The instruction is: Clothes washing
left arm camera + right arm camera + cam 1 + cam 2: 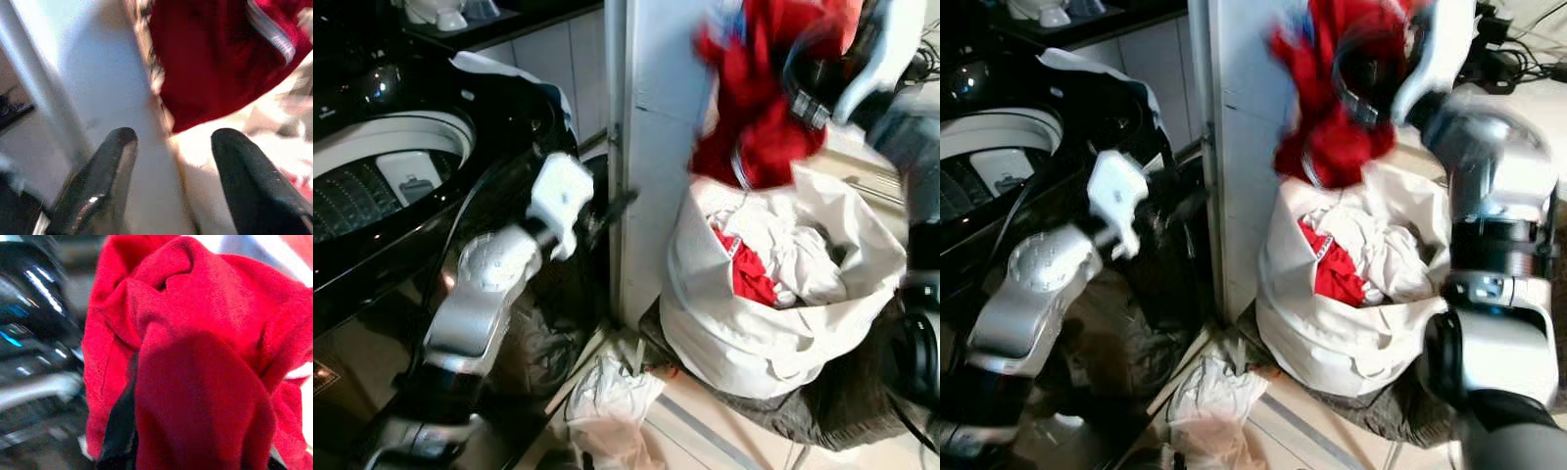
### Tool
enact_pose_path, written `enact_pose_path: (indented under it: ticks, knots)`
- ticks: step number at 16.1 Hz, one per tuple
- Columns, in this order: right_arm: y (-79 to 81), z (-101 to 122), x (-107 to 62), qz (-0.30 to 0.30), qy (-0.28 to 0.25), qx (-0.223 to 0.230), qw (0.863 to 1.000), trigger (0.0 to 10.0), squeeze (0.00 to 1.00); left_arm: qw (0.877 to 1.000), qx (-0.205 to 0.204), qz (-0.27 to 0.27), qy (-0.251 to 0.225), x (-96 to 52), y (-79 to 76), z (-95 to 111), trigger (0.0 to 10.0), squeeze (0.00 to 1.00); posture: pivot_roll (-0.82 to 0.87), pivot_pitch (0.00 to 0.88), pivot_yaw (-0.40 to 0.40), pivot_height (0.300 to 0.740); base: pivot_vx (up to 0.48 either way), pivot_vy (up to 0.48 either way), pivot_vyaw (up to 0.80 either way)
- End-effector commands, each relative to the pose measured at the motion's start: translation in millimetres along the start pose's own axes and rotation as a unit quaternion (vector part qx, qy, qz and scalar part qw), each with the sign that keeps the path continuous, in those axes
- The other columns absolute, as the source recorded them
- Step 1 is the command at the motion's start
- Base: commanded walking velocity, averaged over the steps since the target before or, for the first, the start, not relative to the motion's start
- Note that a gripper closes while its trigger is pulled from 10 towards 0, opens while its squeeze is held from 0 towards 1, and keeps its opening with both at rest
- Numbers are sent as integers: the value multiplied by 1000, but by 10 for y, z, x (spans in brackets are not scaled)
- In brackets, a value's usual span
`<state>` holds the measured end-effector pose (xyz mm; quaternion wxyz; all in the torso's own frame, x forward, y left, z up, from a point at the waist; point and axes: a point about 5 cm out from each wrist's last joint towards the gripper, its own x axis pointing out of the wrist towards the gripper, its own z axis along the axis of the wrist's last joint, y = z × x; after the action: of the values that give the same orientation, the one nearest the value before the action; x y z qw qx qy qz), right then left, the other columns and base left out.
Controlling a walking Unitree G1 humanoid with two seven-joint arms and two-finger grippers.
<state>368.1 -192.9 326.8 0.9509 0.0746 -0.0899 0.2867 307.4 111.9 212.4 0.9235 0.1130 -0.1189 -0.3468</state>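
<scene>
Cramped laundry corner: pale tiled floor (705, 431), white pillar (656, 147) rising between a black top-loading washing machine (372, 196) on the left and a white laundry bag (773, 333) on the right. Machine lid up, drum (352, 191) exposed. Bag standing open against the pillar's foot, heaped with white clothes (783, 245) and a second red piece (749, 274). Crumpled white cloth (612, 387) on the floor just before the pillar.

Right gripper (161, 431) raised above the bag's mouth, clamped on a red garment (1332, 108); fabric bunched over the fingers, its tail hanging blurred down to the bag's rim.

Left gripper (171, 161) held low beside the machine's front, fingers (107, 161) apart, nothing between them, aimed past the pillar at the dangling red garment.
</scene>
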Motion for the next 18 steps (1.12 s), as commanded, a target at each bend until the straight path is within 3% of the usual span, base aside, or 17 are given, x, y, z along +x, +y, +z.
enact_pose_path:
  ticks: [1, 2, 6, 10, 14, 17, 18]
  knots:
    - [219, 66, 74, 46, -19, 51, 997, 0, 0, 999, -7, -2, -50, 78, 33, 259, 10000, 1000, 62, 0, -10, 740, 0, 0, 0]
    - [367, 34, 135, 78, -22, 87, 993, 0, 0, 998, 0, -1, -69, 131, 48, 365, 10000, 1000, 60, 0, -16, 740, 0, 0, 0]
    - [738, -180, 207, 133, 7, 160, 978, 0, 0, 993, 2, 5, -117, 224, 74, 563, 10000, 1000, 60, 0, -25, 740, 0, 0, 0]
    - [954, -319, 173, 156, 36, 210, 965, 0, 0, 991, -45, -47, -113, 231, -115, 475, 10000, 1000, 51, 0, -24, 740, 0, 0, 0]
    - [1023, -350, 132, 152, 34, 270, 950, 0, 0, 995, 26, -53, -85, 246, -154, 366, 10000, 1000, 49, 0, -23, 740, 0, 0, 0]
    - [1045, -348, 126, 151, 34, 281, 947, 0, 0, 991, 82, -66, -78, 238, -214, 297, 10000, 1000, 43, 0, -16, 740, 0, 0, 0]
    - [1012, -340, 122, 138, 34, 280, 949, 0, 0, 989, 96, -83, -71, 159, -230, 234, 10000, 1000, 37, 0, -13, 740, 0, 0, 0]
